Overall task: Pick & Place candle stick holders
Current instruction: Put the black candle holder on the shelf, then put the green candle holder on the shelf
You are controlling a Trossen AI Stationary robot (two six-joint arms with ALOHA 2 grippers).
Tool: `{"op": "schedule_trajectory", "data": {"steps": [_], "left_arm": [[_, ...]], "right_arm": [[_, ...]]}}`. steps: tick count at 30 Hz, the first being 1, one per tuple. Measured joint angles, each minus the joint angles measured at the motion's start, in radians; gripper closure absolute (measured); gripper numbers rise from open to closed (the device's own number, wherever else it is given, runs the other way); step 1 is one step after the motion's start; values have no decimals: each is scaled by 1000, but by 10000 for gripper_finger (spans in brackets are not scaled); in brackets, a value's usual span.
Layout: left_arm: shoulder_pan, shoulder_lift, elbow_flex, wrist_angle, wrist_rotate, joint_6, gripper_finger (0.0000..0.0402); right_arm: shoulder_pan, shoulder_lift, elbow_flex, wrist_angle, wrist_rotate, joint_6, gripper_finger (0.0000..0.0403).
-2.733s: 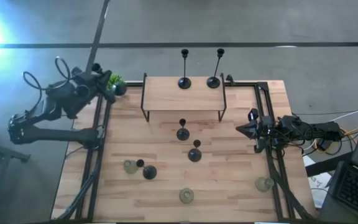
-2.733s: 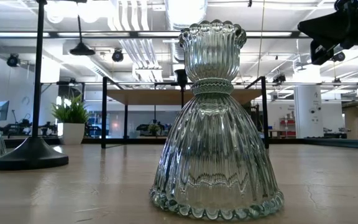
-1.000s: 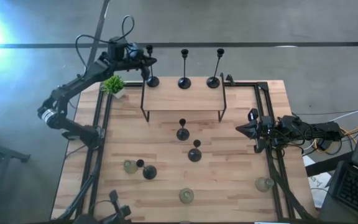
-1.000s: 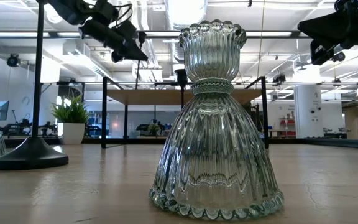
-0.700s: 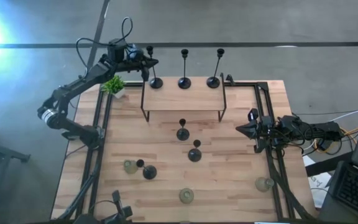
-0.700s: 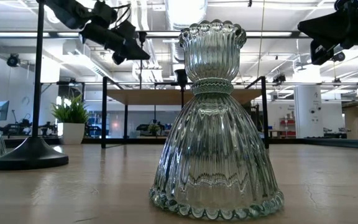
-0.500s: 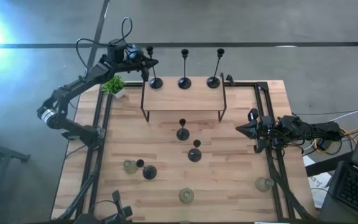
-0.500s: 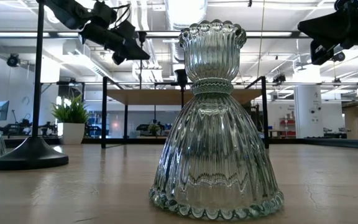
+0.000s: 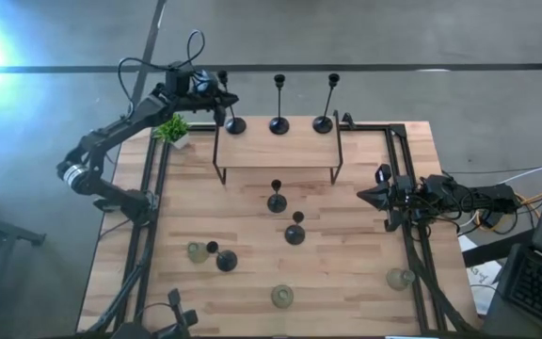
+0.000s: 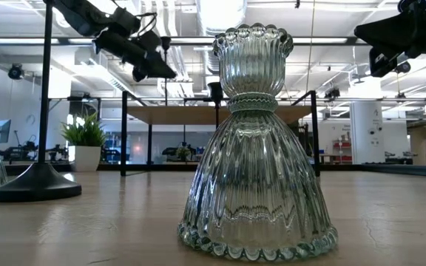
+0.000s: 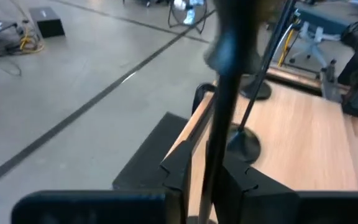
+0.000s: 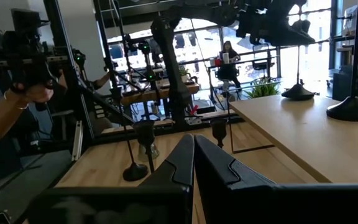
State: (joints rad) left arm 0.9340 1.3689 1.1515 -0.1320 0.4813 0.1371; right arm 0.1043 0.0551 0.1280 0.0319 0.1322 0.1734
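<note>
My left gripper (image 9: 216,98) reaches over the far left end of the raised wooden shelf (image 9: 276,151). It is just opening around a tall black candle stick holder (image 9: 230,105), whose round base (image 9: 236,125) sits at the shelf's left end. Two more tall black holders (image 9: 279,125) (image 9: 323,123) stand on the shelf by their bases. Three shorter black holders (image 9: 276,201) (image 9: 295,233) (image 9: 226,260) and three glass ones (image 9: 197,251) (image 9: 282,297) (image 9: 401,279) stand on the table. My right gripper (image 9: 367,196) is shut and empty at the table's right edge. My left gripper has the holder's thin stem (image 11: 214,155) loosely between its two fingers (image 11: 180,177), which lie across the stem and come level from the table's left side. The holder stands about upright, its base over the shelf's left end. Whether the base rests on the shelf, I cannot tell.
A small green potted plant (image 9: 172,128) stands at the table's far left corner, under my left arm. In the low view a glass holder (image 10: 257,148) fills the middle and a black base (image 10: 35,185) sits to its left. A person's hand (image 12: 17,99) shows beyond the table.
My left gripper has gone across and down to the shelf's far left end with the tall holder, and is now opening around its stem. The holder's base has come from left of the shelf to over its left end. My right arm has kept still.
</note>
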Motion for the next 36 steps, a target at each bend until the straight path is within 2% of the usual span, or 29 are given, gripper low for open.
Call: {"op": "schedule_trajectory", "data": {"steps": [16,28,36], "left_arm": [[5,-41,2,-26,7,19,333],[4,-51,3,-26,18,-5,242],[3,-68,4,-65,24,24,205]], "right_arm": [[0,0,0,0,0,0,394],[0,0,0,0,0,0,394],[0,0,0,0,0,0,394]]}}
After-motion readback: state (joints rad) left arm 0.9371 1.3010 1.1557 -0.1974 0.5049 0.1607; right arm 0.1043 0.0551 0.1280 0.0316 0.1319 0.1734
